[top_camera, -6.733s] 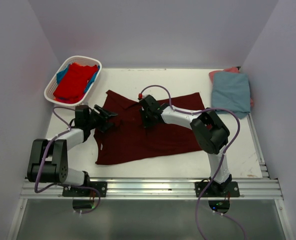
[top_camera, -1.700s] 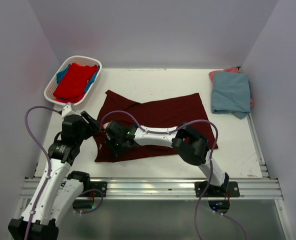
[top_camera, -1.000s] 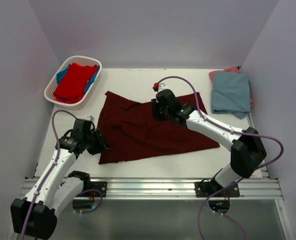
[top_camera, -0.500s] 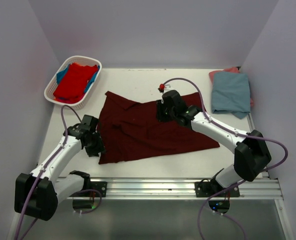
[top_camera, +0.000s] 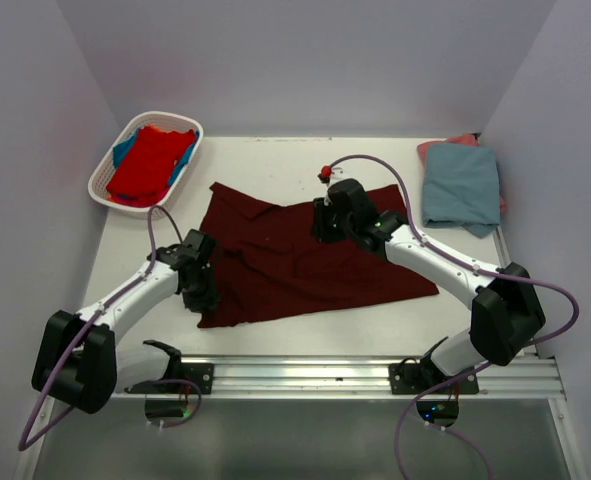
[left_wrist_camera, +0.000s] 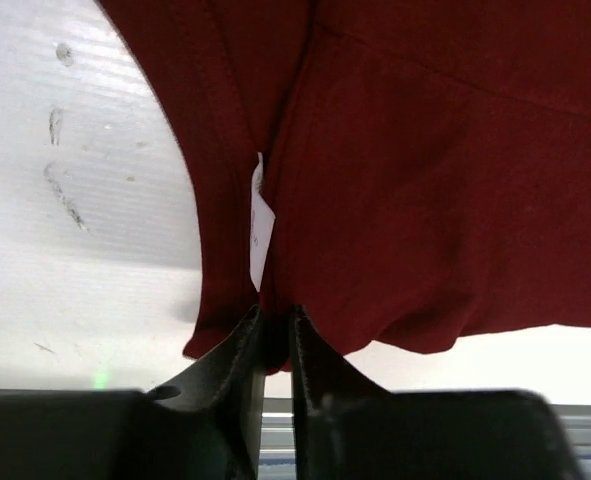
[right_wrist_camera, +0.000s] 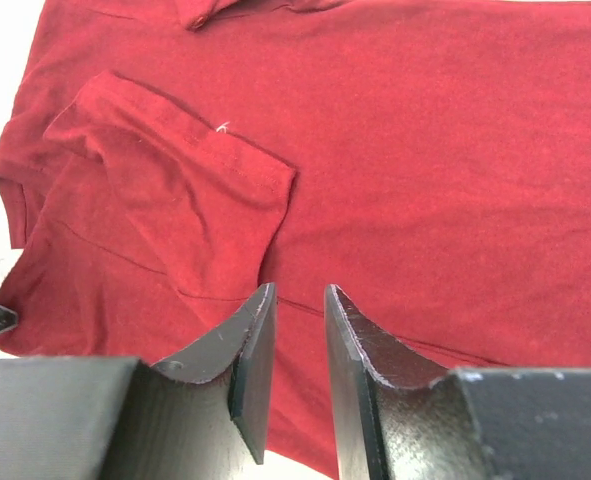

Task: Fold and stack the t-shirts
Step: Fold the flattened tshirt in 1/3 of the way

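Observation:
A dark maroon t-shirt [top_camera: 305,262] lies spread out in the middle of the white table, with a sleeve [right_wrist_camera: 175,170] folded onto its body. My left gripper [top_camera: 203,290] is at the shirt's lower left edge. In the left wrist view its fingers [left_wrist_camera: 273,318] are pinched on a fold of maroon cloth [left_wrist_camera: 425,200] just below a white label [left_wrist_camera: 260,235]. My right gripper [top_camera: 325,222] hangs over the upper middle of the shirt. Its fingers [right_wrist_camera: 299,300] stand a little apart with nothing between them.
A white slatted basket [top_camera: 97,180] at the back left holds a bright red shirt [top_camera: 153,160] over a blue one [top_camera: 123,150]. At the back right a folded grey-blue shirt [top_camera: 462,185] lies on a salmon pink one [top_camera: 462,140]. A metal rail [top_camera: 305,375] runs along the near edge.
My left gripper has moved toward the near rail onto the shirt's lower left edge and narrowed on the cloth. The right gripper has drifted slightly right along the shirt's top.

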You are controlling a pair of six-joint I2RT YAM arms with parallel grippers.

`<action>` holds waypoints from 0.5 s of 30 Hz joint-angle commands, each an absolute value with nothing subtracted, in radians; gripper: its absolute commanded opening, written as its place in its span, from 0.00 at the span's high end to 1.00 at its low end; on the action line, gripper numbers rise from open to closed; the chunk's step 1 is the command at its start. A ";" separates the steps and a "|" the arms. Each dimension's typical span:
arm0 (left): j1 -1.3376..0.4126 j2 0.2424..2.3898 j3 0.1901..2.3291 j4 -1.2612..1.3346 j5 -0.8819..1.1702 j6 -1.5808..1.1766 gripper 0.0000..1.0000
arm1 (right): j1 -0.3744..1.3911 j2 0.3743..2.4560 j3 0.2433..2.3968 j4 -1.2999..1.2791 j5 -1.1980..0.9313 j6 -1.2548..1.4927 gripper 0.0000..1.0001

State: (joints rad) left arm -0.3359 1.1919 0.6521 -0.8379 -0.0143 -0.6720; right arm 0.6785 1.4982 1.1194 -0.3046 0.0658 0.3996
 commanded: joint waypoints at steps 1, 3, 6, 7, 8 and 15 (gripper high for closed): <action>-0.370 1.209 0.680 -0.778 -0.005 -0.672 0.86 | 0.672 1.451 1.109 -0.264 0.064 0.397 0.70; -0.382 1.198 0.687 -0.799 -0.005 -0.680 1.00 | 0.672 1.448 1.108 -0.267 0.067 0.394 0.71; -0.405 1.131 0.710 -0.859 -0.014 -0.698 1.00 | 0.669 1.447 1.104 -0.273 0.071 0.393 0.71; -0.413 1.093 0.719 -0.877 -0.018 -0.707 1.00 | 0.669 1.444 1.103 -0.272 0.071 0.393 0.71; -0.417 1.072 0.727 -0.918 -0.026 -0.710 1.00 | 0.667 1.445 1.101 -0.272 0.071 0.393 0.71; -0.428 0.944 0.729 -1.060 -0.020 -0.723 1.00 | 0.669 1.448 1.108 -0.278 0.067 0.393 0.71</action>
State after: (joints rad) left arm -0.4206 0.9813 0.7151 -0.9527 -0.0154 -0.6998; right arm 0.6716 1.4837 1.1046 -0.2993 0.0635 0.3992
